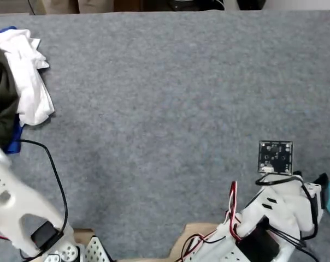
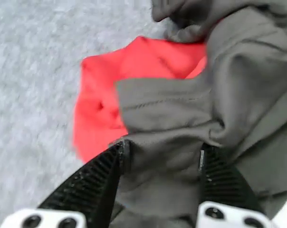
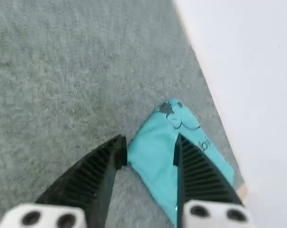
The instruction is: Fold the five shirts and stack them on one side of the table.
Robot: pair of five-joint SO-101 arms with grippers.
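Left arm sits low at the counter's near left corner, angled toward the shirt pile at the left edge. Left gripper is part open, with a bunched fold of the grey shirt between the jaws and touching both. Can't tell if it's actually clamped. The red shirt lies flat just beside and partly under the grey one.

Right arm is folded back at the near right corner. Right gripper is narrowly parted, pointing down over a corner of the teal shirt right at the counter's right edge.

The pile has the white shirt on top, a dark shirt beside it and a blue bit under them. The middle and far side of the counter are open grey surface.
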